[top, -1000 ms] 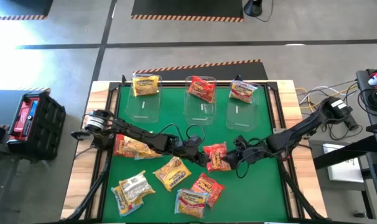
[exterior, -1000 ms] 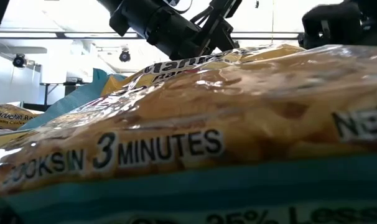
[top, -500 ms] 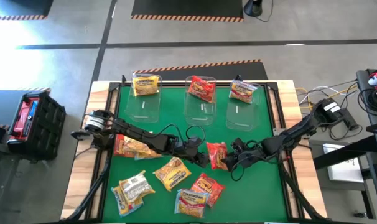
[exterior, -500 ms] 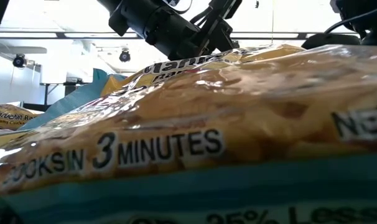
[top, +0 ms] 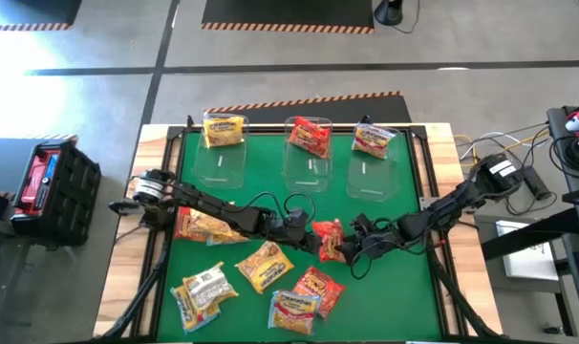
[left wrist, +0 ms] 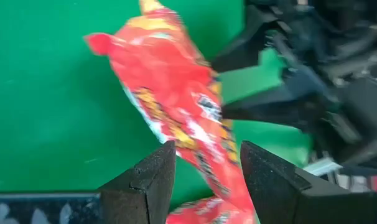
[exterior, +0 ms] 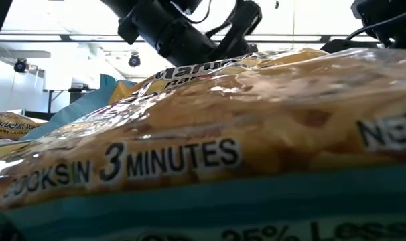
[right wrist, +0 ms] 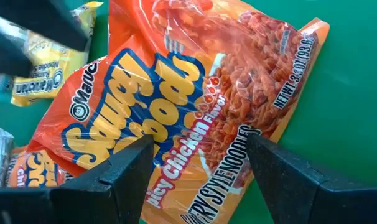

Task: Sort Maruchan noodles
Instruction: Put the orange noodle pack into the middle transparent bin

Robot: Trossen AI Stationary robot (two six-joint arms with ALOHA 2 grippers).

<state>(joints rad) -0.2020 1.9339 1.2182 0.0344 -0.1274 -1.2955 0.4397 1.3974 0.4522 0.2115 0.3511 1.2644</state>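
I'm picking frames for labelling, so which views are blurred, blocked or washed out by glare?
Low view: a noodle packet right at the lens fills most of the frame, with glare on its wrap and bright room lights behind. Left wrist view: the red packet between the left tool fingers is smeared by motion. Right wrist view: sharp, print readable on the orange packet. High view: evenly lit and clear.

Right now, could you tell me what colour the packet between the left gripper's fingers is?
Red, with yellow markings; the packet shows best in the left wrist view.

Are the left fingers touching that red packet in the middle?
No: the left wrist view shows the red packet running down between the fingers, which are still part open.
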